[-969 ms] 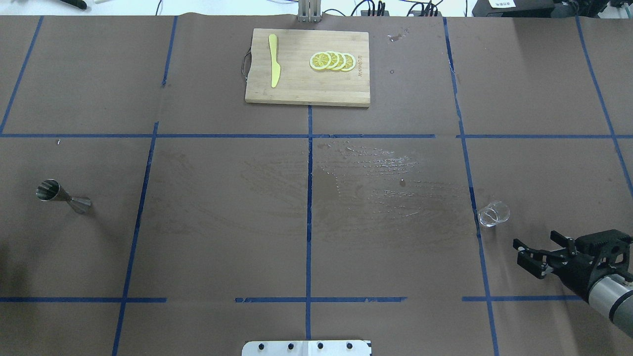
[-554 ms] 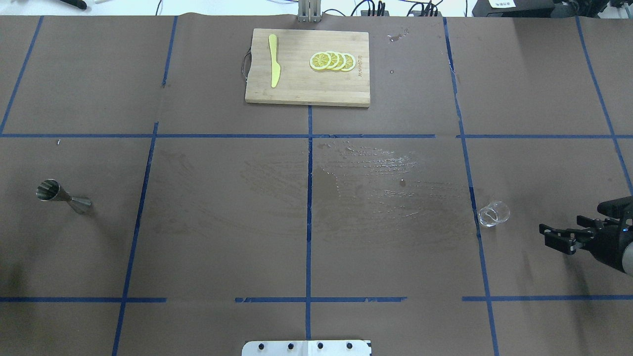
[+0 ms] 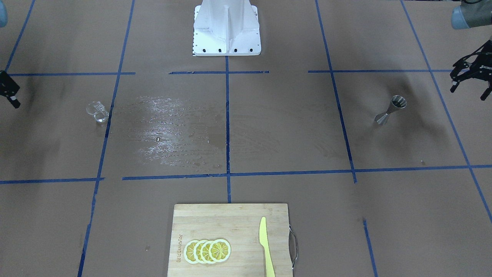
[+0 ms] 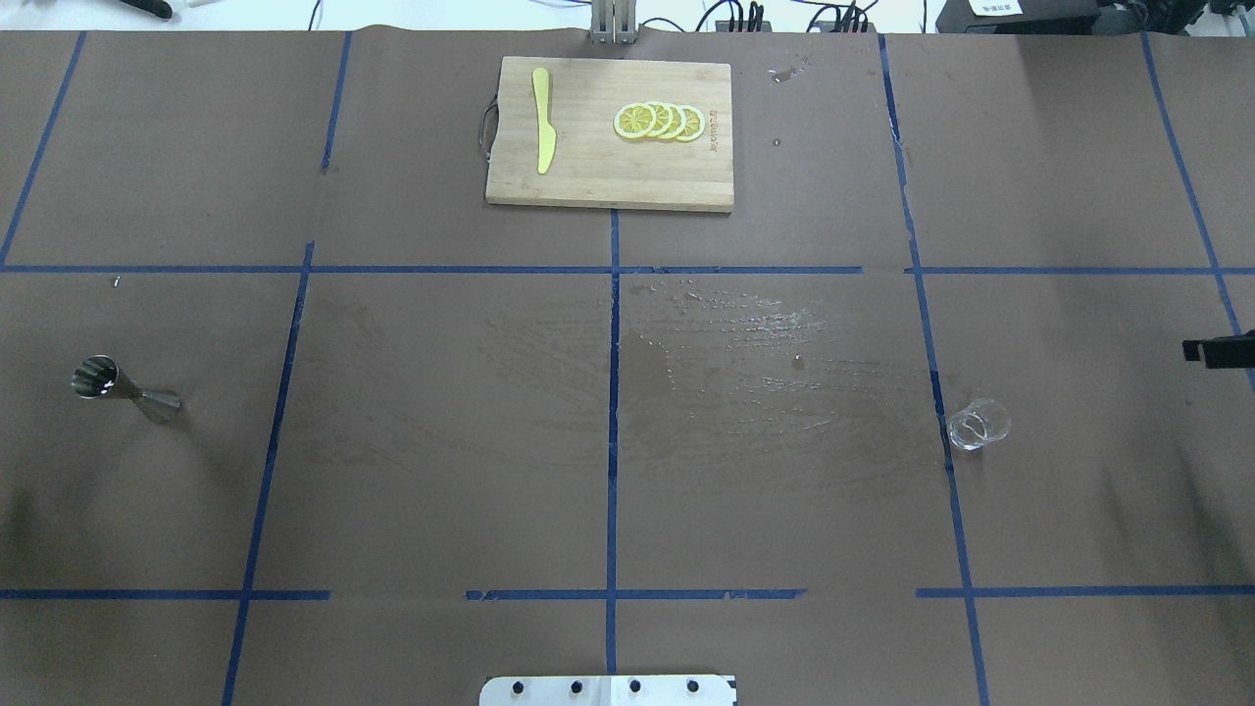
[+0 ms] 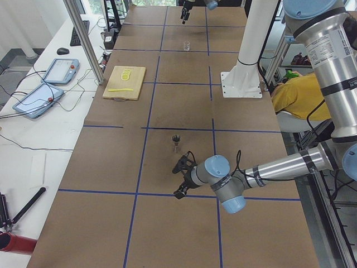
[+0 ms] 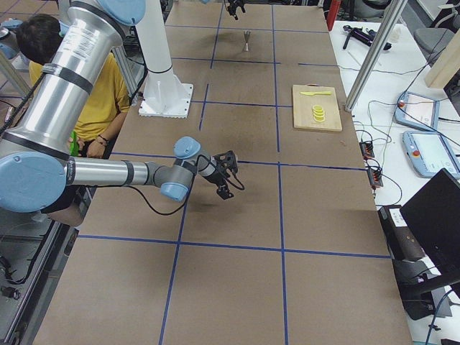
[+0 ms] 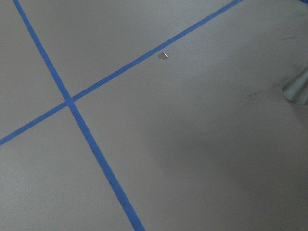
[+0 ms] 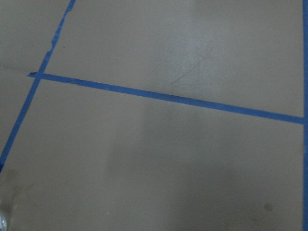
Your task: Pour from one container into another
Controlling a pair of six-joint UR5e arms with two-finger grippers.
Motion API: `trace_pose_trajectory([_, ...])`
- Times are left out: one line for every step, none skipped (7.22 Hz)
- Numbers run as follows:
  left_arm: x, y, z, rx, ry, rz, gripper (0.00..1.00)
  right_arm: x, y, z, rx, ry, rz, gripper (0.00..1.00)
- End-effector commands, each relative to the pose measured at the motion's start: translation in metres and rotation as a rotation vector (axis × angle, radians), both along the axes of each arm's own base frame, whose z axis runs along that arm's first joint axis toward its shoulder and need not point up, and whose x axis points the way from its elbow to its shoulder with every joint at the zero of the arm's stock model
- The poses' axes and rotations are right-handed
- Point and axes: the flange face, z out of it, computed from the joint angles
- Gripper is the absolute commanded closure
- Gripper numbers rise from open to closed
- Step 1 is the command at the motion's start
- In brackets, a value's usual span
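The right gripper has been drawn back, jaws spread, the glass cup now well apart from it; the left gripper is held open, the jigger near it.

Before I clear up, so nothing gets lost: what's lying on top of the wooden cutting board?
On the cutting board lie a yellow knife and four overlapping lemon slices. Each slice hides part of the next, and the board's underside is hidden.
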Motion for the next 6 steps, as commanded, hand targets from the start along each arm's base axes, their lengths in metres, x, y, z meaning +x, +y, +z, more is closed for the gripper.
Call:
trace_pose_trajectory([-0.029,-0.016,-0.02,-0.147,0.127,0.043,0.0,0.083,-0.052,-0.008,-0.074,0.072,-0.055,0.0])
trace_pose_trajectory([-0.023,-0.022,-0.048,-0.172,0.166,0.085,0.0,0.103,-0.053,0.0,-0.109,0.099,-0.099,0.0])
trace_pose_trajectory([-0.031,-0.028,-0.074,-0.209,0.172,0.068,0.0,0.103,-0.049,0.006,-0.159,0.065,-0.123,0.0])
trace_pose_trajectory([-0.035,-0.032,-0.089,-0.223,0.155,0.07,0.0,0.103,-0.043,0.012,-0.184,0.057,-0.121,0.0])
trace_pose_trajectory([-0.044,-0.034,-0.088,-0.19,0.104,0.095,0.0,0.103,-0.043,0.013,-0.189,0.056,-0.116,0.0])
trace_pose_trajectory([-0.056,-0.039,-0.085,-0.154,0.008,0.098,0.0,0.103,-0.043,0.031,-0.212,0.059,-0.116,0.0])
